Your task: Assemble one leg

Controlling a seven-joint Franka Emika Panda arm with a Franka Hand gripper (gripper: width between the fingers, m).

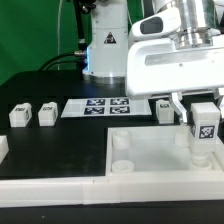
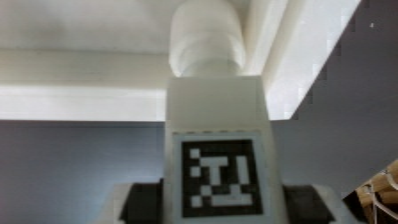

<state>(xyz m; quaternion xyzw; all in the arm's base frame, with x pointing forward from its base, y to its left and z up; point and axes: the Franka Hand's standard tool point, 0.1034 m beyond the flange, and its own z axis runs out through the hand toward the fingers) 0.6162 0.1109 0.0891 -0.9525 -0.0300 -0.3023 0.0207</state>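
Observation:
My gripper [image 1: 204, 110] is shut on a white leg [image 1: 204, 135] and holds it upright with its black-and-white marker facing the camera. The leg's lower end sits at the corner socket of the large white tray [image 1: 150, 150], on the exterior view's right. I cannot tell how deep it sits. In the wrist view the leg [image 2: 217, 150] runs from my gripper [image 2: 217, 208] to the tray's corner [image 2: 267, 30], with its round end against the tray. Dark fingers [image 2: 146, 203] flank the marker. Three more legs stand on the table, two at the left [image 1: 20, 115] [image 1: 46, 113] and one [image 1: 165, 108] near the tray.
The marker board [image 1: 98, 105] lies behind the tray. The tray has round sockets [image 1: 122, 143] on its left side. A low white wall [image 1: 50, 188] runs along the front edge. The arm's white base [image 1: 108, 45] stands at the back.

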